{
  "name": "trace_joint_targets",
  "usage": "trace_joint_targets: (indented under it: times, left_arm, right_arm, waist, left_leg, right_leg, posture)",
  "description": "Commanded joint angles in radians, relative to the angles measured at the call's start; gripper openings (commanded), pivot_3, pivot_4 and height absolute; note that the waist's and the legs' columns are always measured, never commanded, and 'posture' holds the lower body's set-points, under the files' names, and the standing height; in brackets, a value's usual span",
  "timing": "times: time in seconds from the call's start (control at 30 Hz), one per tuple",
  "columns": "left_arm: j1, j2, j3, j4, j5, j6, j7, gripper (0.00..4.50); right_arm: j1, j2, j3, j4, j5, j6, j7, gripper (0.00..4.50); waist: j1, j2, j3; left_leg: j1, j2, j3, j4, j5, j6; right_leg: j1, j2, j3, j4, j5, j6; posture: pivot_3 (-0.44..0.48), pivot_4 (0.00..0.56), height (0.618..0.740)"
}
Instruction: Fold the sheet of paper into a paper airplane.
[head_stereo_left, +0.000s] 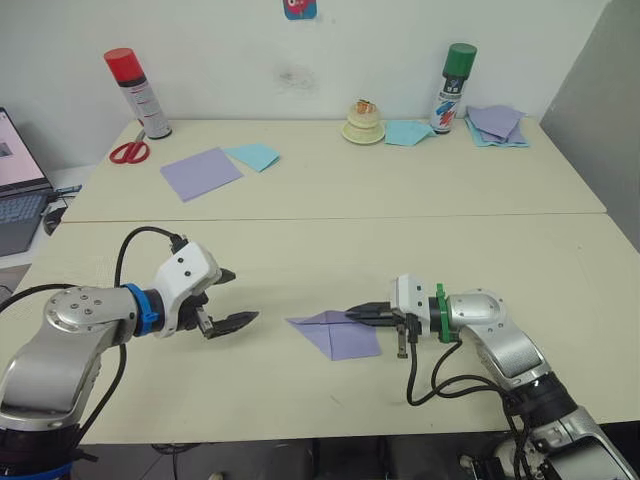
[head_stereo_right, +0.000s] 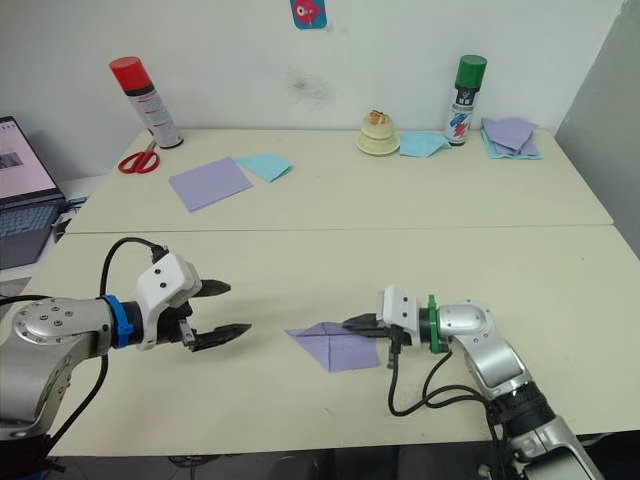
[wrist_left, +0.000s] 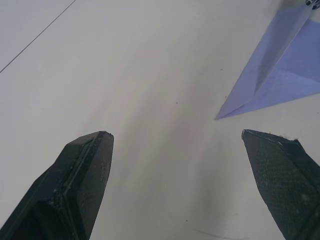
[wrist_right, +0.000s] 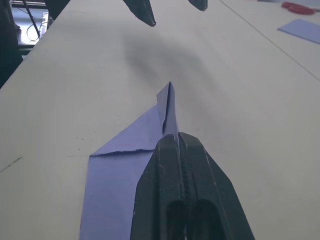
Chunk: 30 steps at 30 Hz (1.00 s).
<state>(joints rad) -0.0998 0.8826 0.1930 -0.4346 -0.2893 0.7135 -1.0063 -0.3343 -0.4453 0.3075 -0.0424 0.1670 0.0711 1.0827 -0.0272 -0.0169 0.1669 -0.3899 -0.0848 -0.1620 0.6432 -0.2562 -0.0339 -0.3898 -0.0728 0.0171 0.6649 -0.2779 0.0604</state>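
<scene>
near table (head_stereo_left: 300, 400): bare lower centre, open lane between left gripper (head_stereo_left: 228, 298) and creased lavender-purple sheet of paper (head_stereo_left: 335, 333) | right gripper (head_stereo_left: 362, 315): clamped on sheet's ridge, blocks approach from right | far table: smooth lavender square (head_stereo_left: 201, 172) upper left, red-capped spray can (head_stereo_left: 137, 92), green-capped spray can (head_stereo_left: 451, 87) along back edge

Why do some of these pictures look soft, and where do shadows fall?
Left wrist view: the near black fingers look slightly soft, the sheet of paper crisper. Right wrist view: a diffuse shadow lies on the table beyond the paper's tip. Left eye view: lighting is even, with faint shadows under both arms.
</scene>
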Motion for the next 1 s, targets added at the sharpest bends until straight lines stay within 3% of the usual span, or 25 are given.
trace_joint_targets:
  times: [0.03,0.3,0.5,0.6,0.77,0.87,1.0]
  left_arm:
    - [-0.019,0.012,-0.026,-0.014,-0.008,-0.023,0.015,4.50]
    - [-0.068,0.016,-0.071,0.023,-0.011,-0.049,0.017,4.50]
    - [-0.092,0.024,-0.093,0.041,-0.018,-0.058,0.002,4.50]
    - [-0.108,0.027,-0.103,0.054,-0.019,-0.063,0.000,4.50]
    - [-0.137,-0.005,-0.124,0.080,-0.010,-0.096,0.023,4.50]
    - [-0.214,-0.105,-0.127,0.136,-0.002,-0.085,0.130,4.50]
    - [-0.276,-0.215,-0.138,0.164,-0.042,-0.068,0.172,3.58]
  right_arm:
    - [0.023,-0.004,0.011,-0.102,-0.013,0.064,-0.047,0.04]
    - [0.050,-0.014,-0.007,-0.144,-0.054,0.110,-0.139,0.04]
    - [0.082,-0.031,0.006,-0.181,-0.039,0.106,-0.121,0.04]
    - [0.084,-0.038,0.001,-0.208,0.011,0.172,-0.092,0.58]
    - [0.072,-0.110,-0.062,-0.305,0.200,0.368,0.002,2.30]
    - [0.016,-0.138,-0.166,-0.333,0.380,0.551,-0.001,2.30]
    - [-0.109,-0.075,-0.265,-0.232,0.487,0.684,-0.105,2.33]
  waist:
    - [0.000,0.000,0.000]
    - [0.000,0.000,0.000]
    - [0.000,0.000,0.000]
    - [0.000,0.000,0.000]
    - [0.000,0.001,0.000]
    - [0.006,0.001,0.001]
    - [0.002,0.001,0.000]
  left_leg:
    - [0.000,0.000,0.000,0.000,0.000,0.000]
    - [0.000,0.004,0.001,0.000,0.000,-0.001]
    - [0.000,0.006,0.002,0.000,-0.001,-0.001]
    - [0.000,0.006,0.002,0.000,-0.001,-0.001]
    - [0.000,0.006,0.002,0.000,-0.001,-0.001]
    - [0.000,0.005,0.001,0.001,-0.001,-0.001]
    - [0.000,0.006,0.001,0.001,0.000,-0.001]
  right_leg:
    - [0.000,0.000,0.000,0.000,0.000,0.000]
    - [0.000,0.002,0.000,0.000,0.002,-0.003]
    - [0.000,0.002,0.000,0.000,0.002,-0.003]
    - [0.000,0.002,0.000,0.000,0.002,-0.003]
    - [0.000,0.003,-0.001,-0.001,0.002,-0.003]
    - [0.001,0.003,-0.001,-0.001,0.002,-0.003]
    - [0.001,0.003,-0.002,-0.001,0.002,-0.004]
  posture:
    - [0.000,0.150,0.740]
    - [0.000,0.150,0.740]
    - [0.000,0.150,0.740]
    - [0.000,0.150,0.740]
    - [0.000,0.150,0.740]
    - [0.000,0.150,0.740]
    - [0.000,0.150,0.740]
